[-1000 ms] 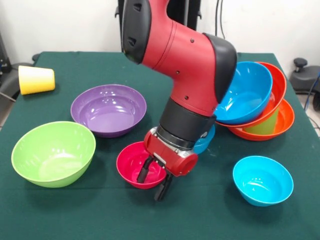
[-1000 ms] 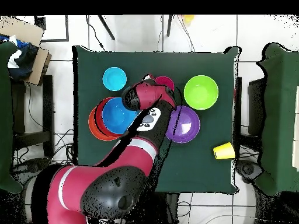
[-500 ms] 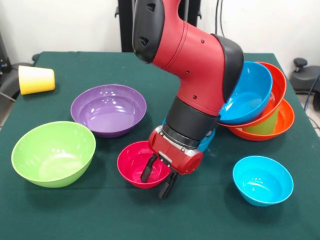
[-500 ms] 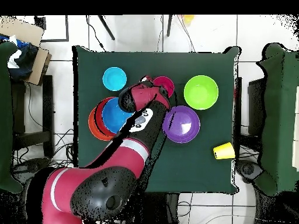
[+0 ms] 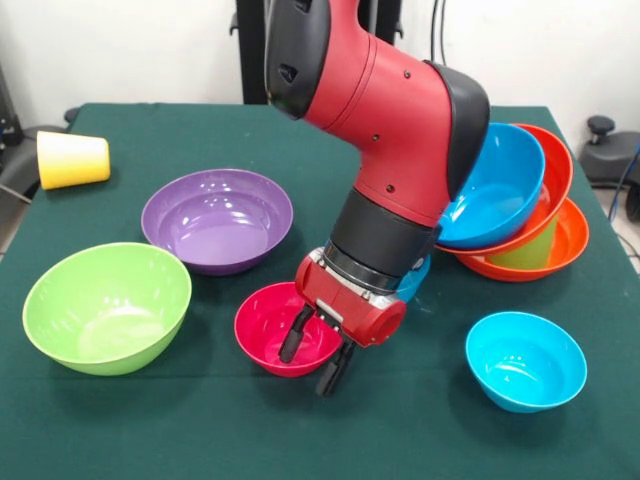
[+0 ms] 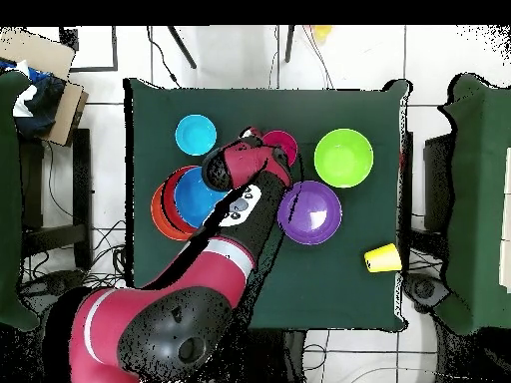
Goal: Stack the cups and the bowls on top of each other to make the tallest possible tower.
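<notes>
— Where is everything, largest first?

— Well, the tower [image 5: 515, 205] leans at the desk's [image 5: 200, 430] edge. From the front, my jaws [image 5: 314, 356] stand apart, straddling the pink-red bowl's [image 5: 268, 335] rim.

— And overhead?

— My arm [image 6: 225, 249] hides them; only part of the bowl shows.

This looks like a robotics lab or test room. A red and black industrial arm [image 5: 390, 150] works over a table [image 6: 200, 289] covered in dark green cloth, which stands on a white tiled floor [image 6: 105, 150]. Loose cables [image 6: 319, 349] trail across the tiles, and a cardboard box [image 6: 45, 65] of odds and ends sits beside the table. A plain white wall [image 5: 120, 45] closes the room behind, with more cables [image 5: 437, 30] hanging down it.
</notes>
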Action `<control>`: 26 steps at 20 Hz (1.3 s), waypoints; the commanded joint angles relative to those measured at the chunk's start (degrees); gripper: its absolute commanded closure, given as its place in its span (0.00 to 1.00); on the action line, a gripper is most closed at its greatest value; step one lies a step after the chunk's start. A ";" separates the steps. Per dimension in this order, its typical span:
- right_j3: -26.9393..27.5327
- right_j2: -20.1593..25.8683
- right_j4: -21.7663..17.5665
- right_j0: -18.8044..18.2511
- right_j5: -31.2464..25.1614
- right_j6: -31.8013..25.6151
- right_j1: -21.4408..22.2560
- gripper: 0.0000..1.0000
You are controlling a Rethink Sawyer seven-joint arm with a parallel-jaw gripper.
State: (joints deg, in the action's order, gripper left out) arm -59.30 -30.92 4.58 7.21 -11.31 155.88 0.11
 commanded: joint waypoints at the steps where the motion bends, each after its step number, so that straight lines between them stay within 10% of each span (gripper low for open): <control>1: -3.10 5.67 -0.67 -0.62 -0.41 2.24 2.31 0.00; 26: -2.71 6.47 -0.99 -1.25 -2.21 0.98 2.81 0.00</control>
State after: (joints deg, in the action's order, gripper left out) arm -59.80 -30.92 4.55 7.00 -11.32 155.88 3.11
